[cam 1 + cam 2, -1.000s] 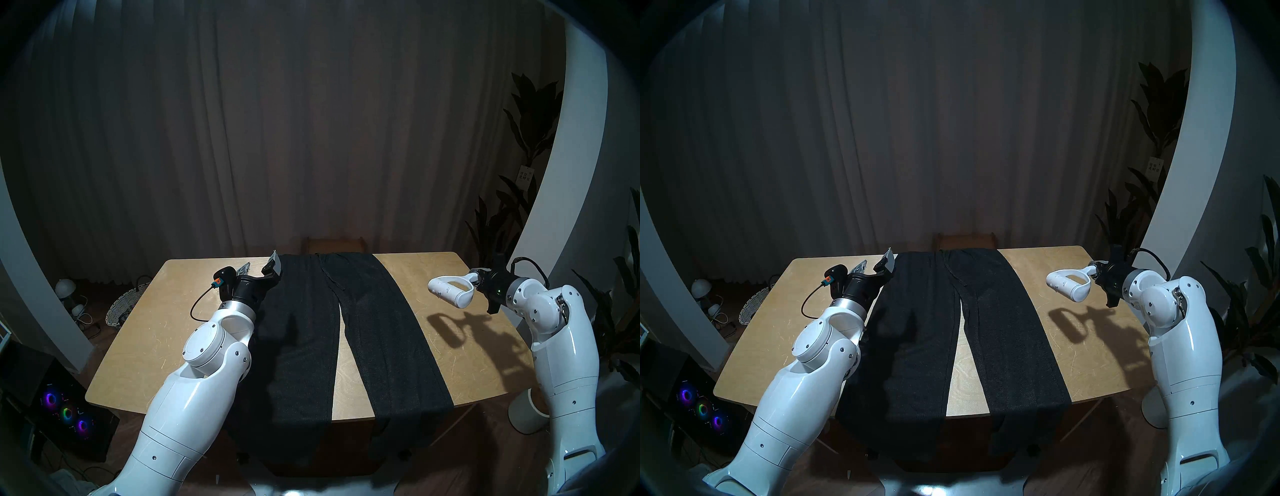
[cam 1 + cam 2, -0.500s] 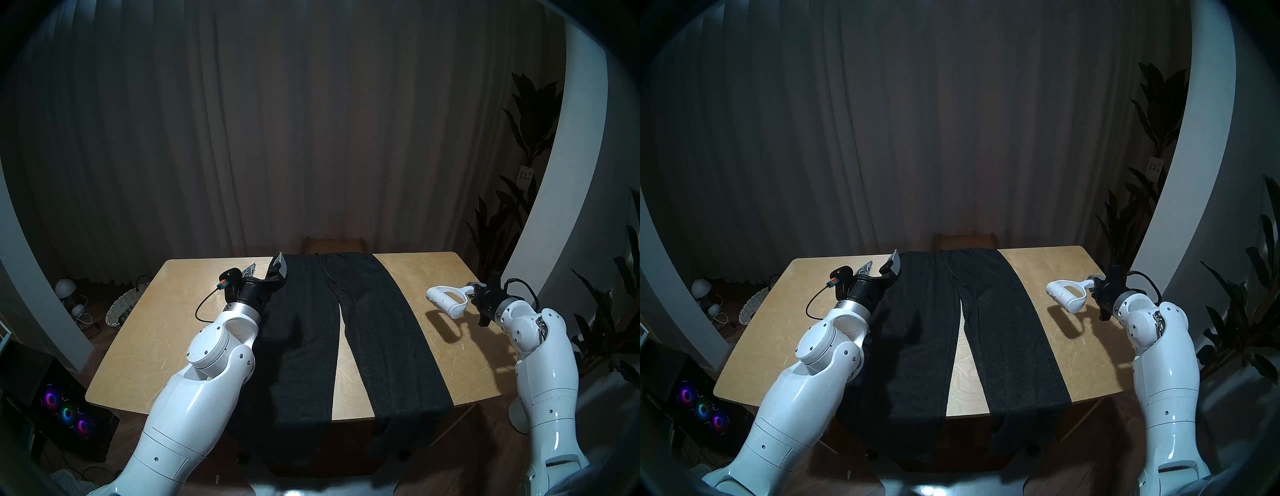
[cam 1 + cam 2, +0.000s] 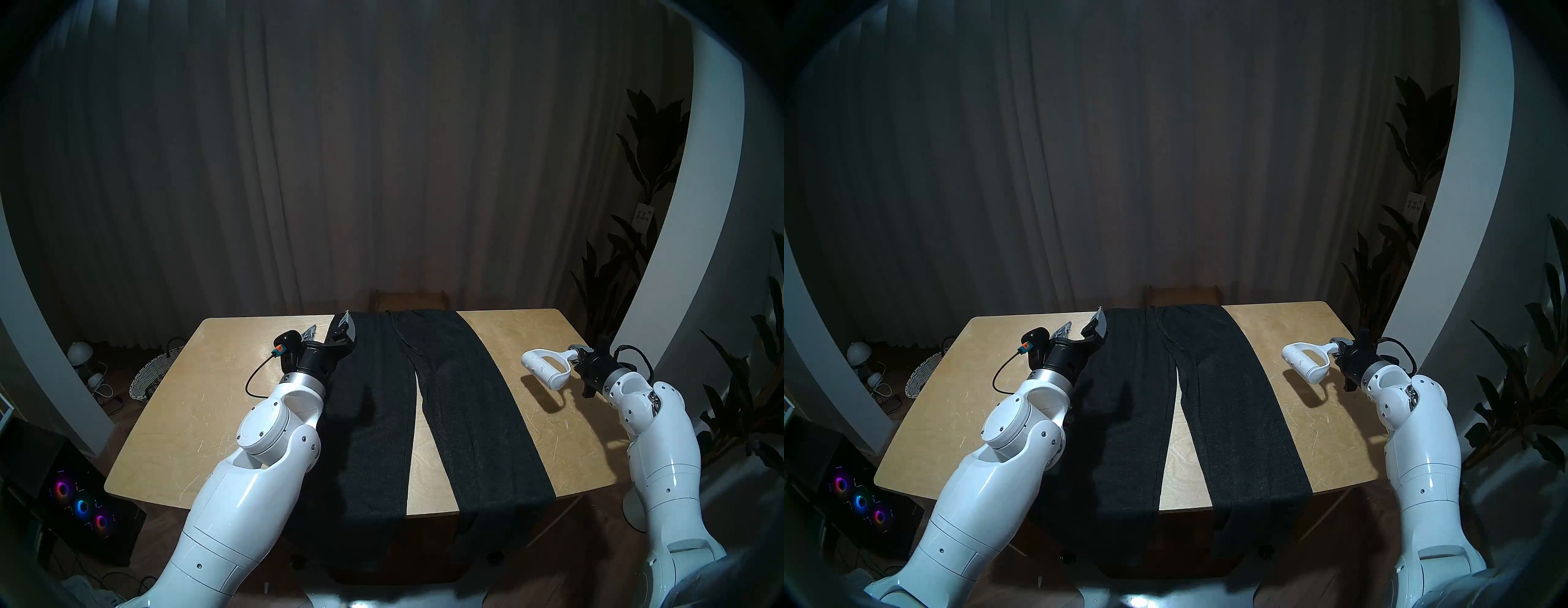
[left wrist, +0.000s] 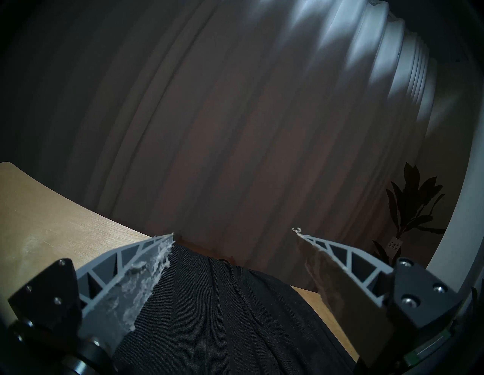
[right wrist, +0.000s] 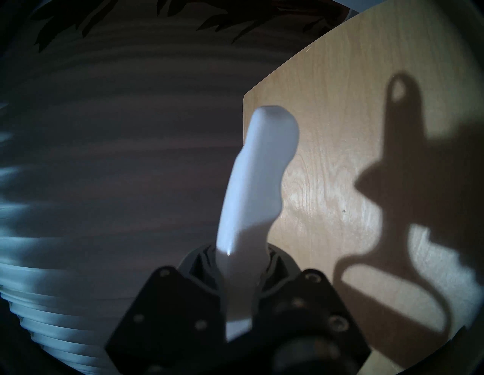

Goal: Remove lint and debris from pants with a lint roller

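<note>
I've got the right gripper (image 3: pixel 578 361) clamped on the handle of the lint roller (image 3: pixel 547 367), held just above bare table (image 3: pixel 564 429) to the right of the pants (image 3: pixel 466 407), while the left gripper (image 4: pixel 233 262) hangs spread and empty over the waist end. The grip looks to be at the very handle tip, so I worry pressing the roll down could twist it in the fingers, or drag and bunch the loose knit since nothing pins it. No lint visible on the cloth from here.

dark curtain (image 3: pixel 382 170) behind wooden table (image 3: pixel 178 407)
</note>
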